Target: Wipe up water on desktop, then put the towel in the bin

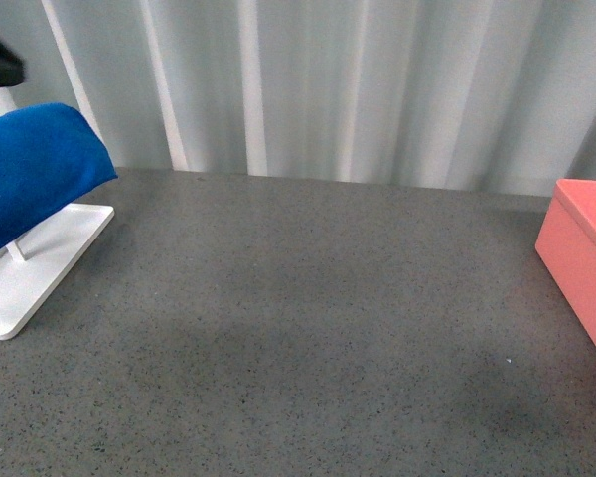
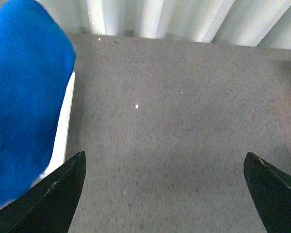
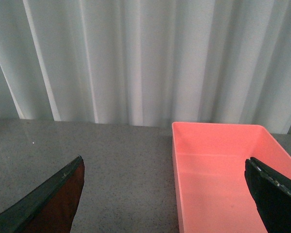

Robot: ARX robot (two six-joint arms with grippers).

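left tool [image 2: 165,167] and right tool [image 3: 165,170] have black, tapering, scuffed fingers [image 2: 58,194].

Pale grey-white curtain [image 1: 377,89] — vertical folds

The desktop [image 1: 298,328] lies bare from 11 to 2 o'clock, a broad lane running back to the curtain [image 1: 358,89], which closes the far edge at 12. At 9 to 10 o'clock the white rack [image 1: 60,248] stands on the surface with the towel [image 1: 30,169] draped over it, bulging inward above the base. At 3 o'clock the bin [image 1: 586,258] blocks the edge, walls upright, mouth facing up with room inside. The left gripper [image 2: 164,154], jaws spread wide, has bare surface between them, with the towel close beside one finger.
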